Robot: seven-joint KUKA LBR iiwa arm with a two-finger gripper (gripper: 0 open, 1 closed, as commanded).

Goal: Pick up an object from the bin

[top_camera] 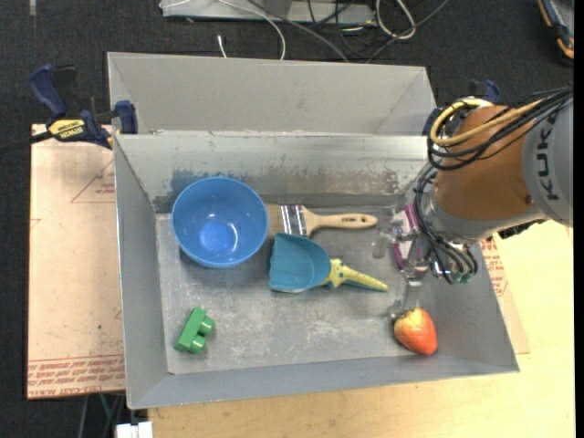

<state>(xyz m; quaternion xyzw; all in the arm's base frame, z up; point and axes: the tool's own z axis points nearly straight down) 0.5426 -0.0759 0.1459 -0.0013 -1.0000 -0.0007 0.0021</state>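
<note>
While the gripper is hovering in the grey metal bin, open or closed I cannot tell, a smooth, rounded red-orange fruit is lying just beneath it, a blue scoop to its left.

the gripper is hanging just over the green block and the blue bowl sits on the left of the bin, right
No. The camera view shows the gripper just over the red-and-yellow fruit at the right front corner; the green block lies at the left front. The blue bowl does sit on the left.
</note>
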